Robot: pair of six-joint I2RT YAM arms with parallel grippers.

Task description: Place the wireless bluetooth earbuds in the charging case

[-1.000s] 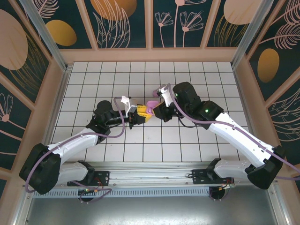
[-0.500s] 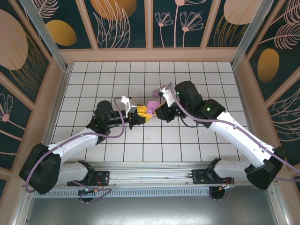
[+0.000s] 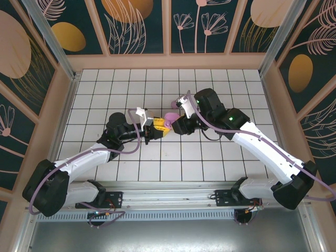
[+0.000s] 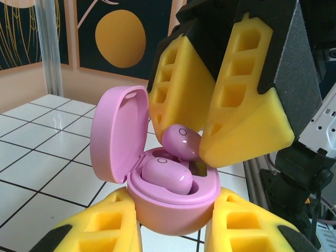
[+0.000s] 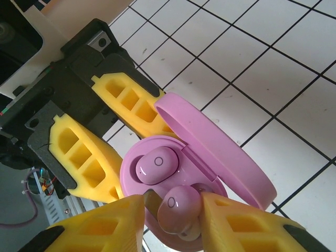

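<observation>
Earbud one (image 5: 156, 164) is down in its socket, lying flush in the charging case (image 4: 118, 134), glossy top up, small ring mark showing. Nice and level from where I'm sitting. Earbud two (image 4: 181, 140) is right beside it, over the other socket, tilted and riding higher than its neighbour, so it's not seated as deep.

On the wrist feed, the right gripper (image 5: 173, 202) has that second bud between its yellow fingers (image 5: 236, 226). One pad is against the bud. On the other side I think I see a thin dark sliver between pad and plastic, so I cannot tell whether the bud is pinched or loose.

Left gripper (image 3: 160, 126) is clamped on the case body, one yellow finger on each side, holding it with the opening facing up. The lid stands hinged open and upright on the side away from the right gripper's fingers, and it isn't touching them.

From the overhead camera, both arms meet nose to nose near the middle of the white tiled table (image 3: 210, 157), the lilac case right between them, the left arm reaching in from the left and the right arm from the right.
</observation>
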